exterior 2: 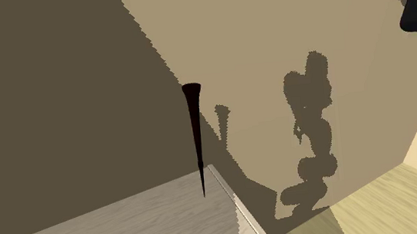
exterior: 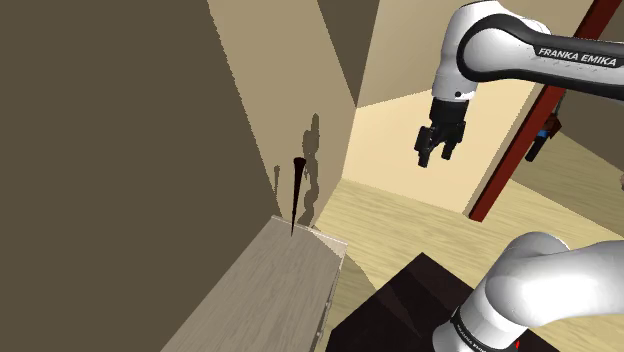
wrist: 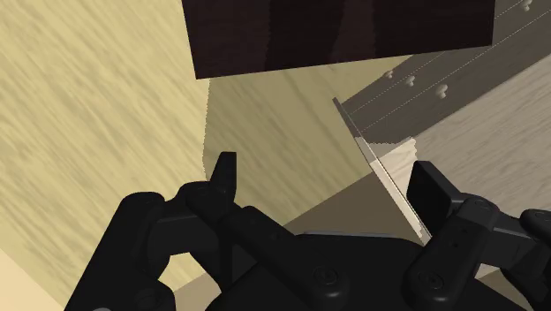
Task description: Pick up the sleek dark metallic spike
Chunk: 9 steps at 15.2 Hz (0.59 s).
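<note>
I see the dark spike (exterior: 296,195) (exterior 2: 195,137) standing upright on its thin tip, wide end up. It rests at the far corner of a pale wooden cabinet top (exterior: 268,292) (exterior 2: 123,224), close to the tan wall (exterior: 250,70). My gripper (exterior: 436,156) (wrist: 328,172) hangs in the air well apart from it, toward the shoulder view's right, over the light wood floor (exterior: 400,215). In the wrist view the two black fingers (wrist: 226,170) stand spread apart with nothing between them, and the dark stand (wrist: 335,35) is beyond them.
</note>
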### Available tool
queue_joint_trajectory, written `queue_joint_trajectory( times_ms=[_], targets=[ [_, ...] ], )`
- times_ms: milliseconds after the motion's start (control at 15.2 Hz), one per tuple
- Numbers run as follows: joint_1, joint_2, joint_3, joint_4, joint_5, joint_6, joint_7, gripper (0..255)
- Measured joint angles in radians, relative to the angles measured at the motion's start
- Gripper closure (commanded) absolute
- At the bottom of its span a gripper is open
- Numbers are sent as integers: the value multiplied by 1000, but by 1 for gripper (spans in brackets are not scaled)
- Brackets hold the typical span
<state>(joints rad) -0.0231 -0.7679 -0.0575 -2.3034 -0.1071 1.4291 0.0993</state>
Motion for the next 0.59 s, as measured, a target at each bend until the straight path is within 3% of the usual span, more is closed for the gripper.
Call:
queue_joint_trajectory(
  times_ms=[594],
  targets=[
    [35,188,128,103,46,85,144,0]
  ],
)
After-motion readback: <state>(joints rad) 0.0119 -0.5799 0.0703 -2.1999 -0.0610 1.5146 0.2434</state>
